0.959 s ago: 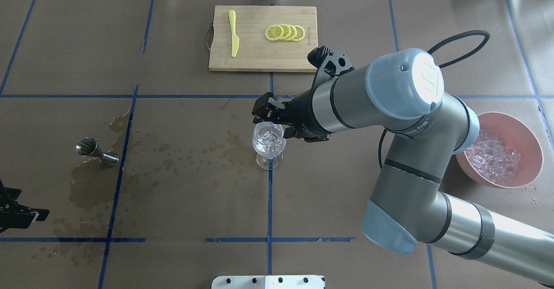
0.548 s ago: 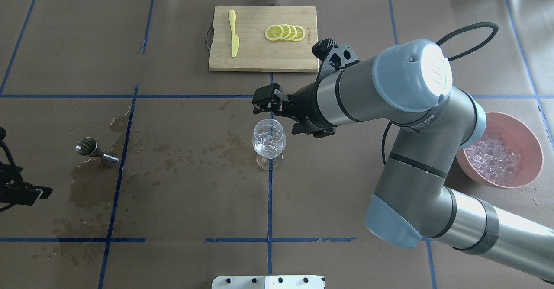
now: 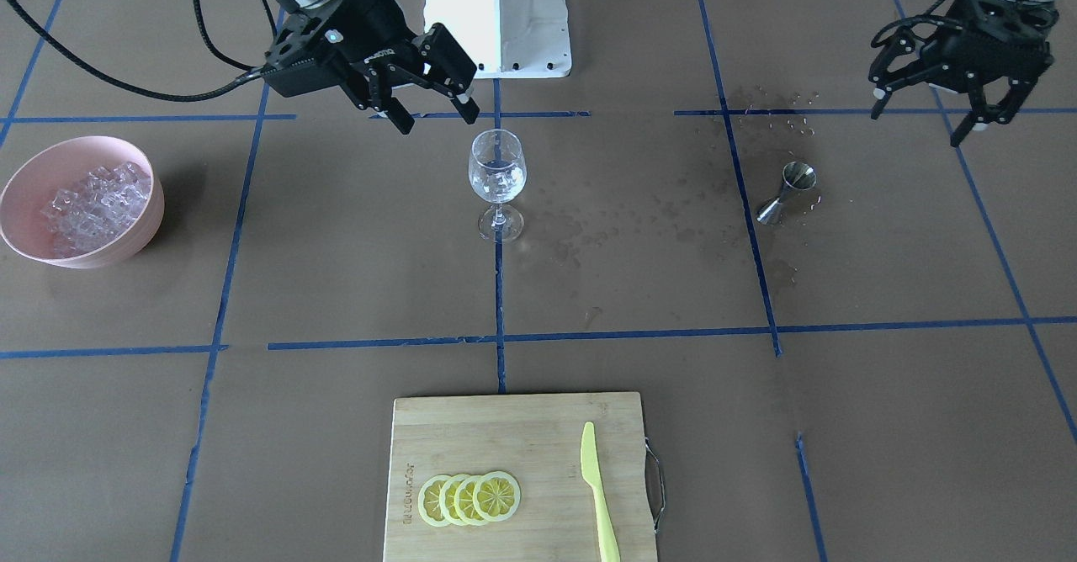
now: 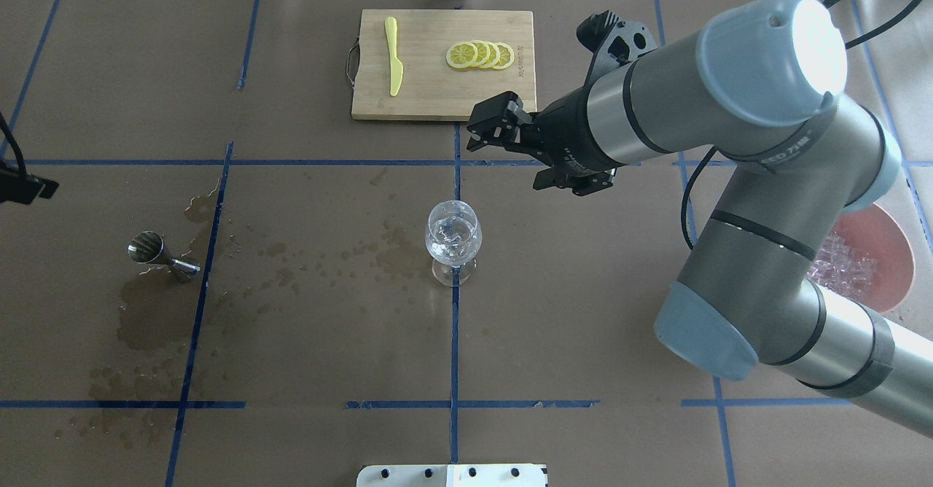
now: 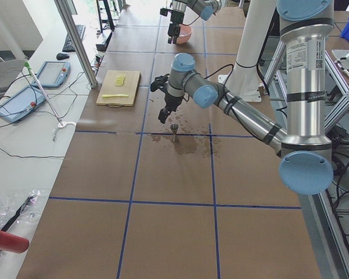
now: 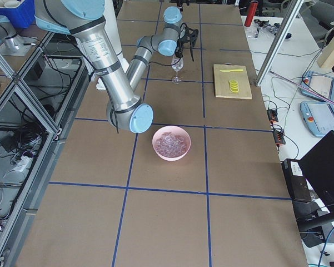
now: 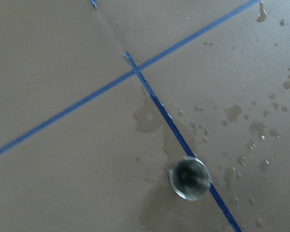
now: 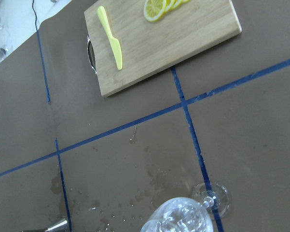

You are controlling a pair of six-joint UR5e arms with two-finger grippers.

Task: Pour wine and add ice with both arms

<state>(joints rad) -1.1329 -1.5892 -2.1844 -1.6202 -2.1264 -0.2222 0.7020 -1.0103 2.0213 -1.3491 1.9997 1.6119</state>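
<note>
A stemmed wine glass (image 4: 453, 239) stands at the table's middle with clear ice (image 3: 498, 180) in its bowl; I cannot tell the wine apart from the cubes inside. Wine shows as dark wet spots (image 4: 146, 319) around a steel jigger (image 3: 784, 190). My right gripper (image 3: 433, 108) hangs open and empty, above and beyond the glass toward the cutting board in the overhead view. My left gripper (image 3: 934, 120) is open and empty, high over the table near the jigger. More ice (image 3: 88, 200) fills a pink bowl (image 3: 25, 246).
A wooden cutting board (image 4: 430, 100) at the far edge carries lemon slices (image 4: 481, 55) and a yellow knife (image 4: 393, 57). The right arm's elbow (image 4: 765, 268) partly covers the pink bowl (image 4: 893, 254). The white robot base (image 3: 498, 15) is at the near edge.
My right gripper has lifted off the glass rim and moved away toward the cutting board, now fully open. The left gripper has drifted farther along the left edge, away from the robot.
</note>
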